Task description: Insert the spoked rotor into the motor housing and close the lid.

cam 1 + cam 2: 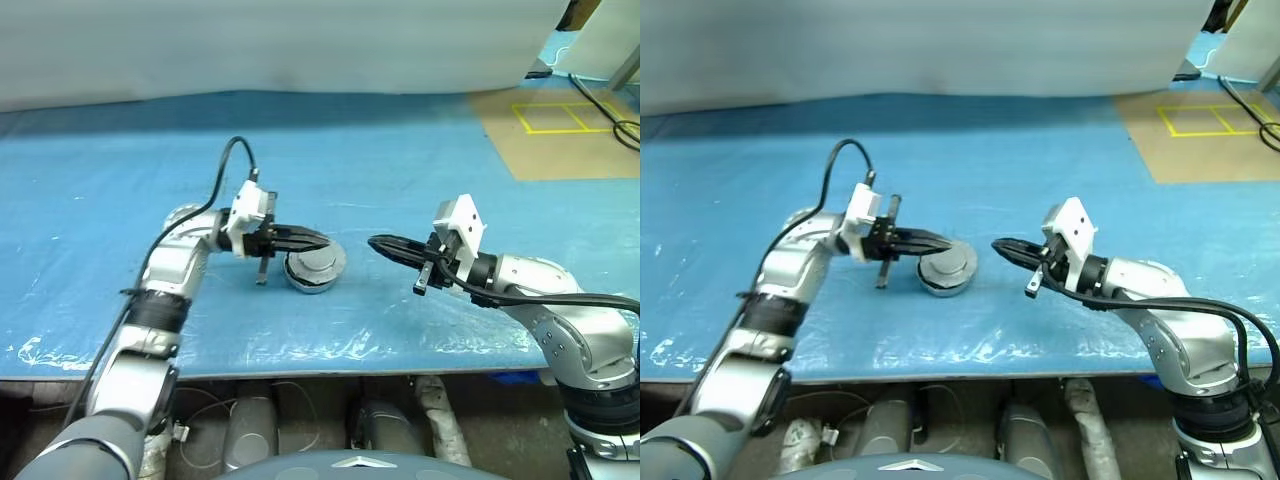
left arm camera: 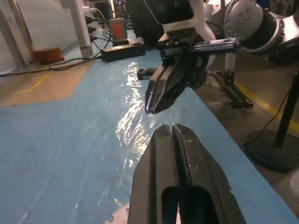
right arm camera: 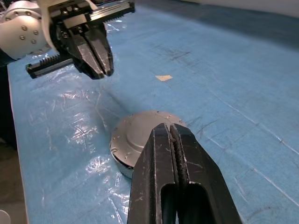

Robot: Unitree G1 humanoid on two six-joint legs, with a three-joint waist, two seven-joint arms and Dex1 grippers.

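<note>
The motor housing [image 1: 316, 267] sits at the centre of the frame on the blue table [image 1: 420, 150], its smooth grey lid already on, so the wheel is presumably inside. My left gripper [image 1: 322, 240] hangs just above it with its fingers pressed together on nothing. My right gripper [image 1: 378, 244], right of centre, points at the housing, also closed and empty. I judge the job not yet done, as the lid sits askew.
</note>
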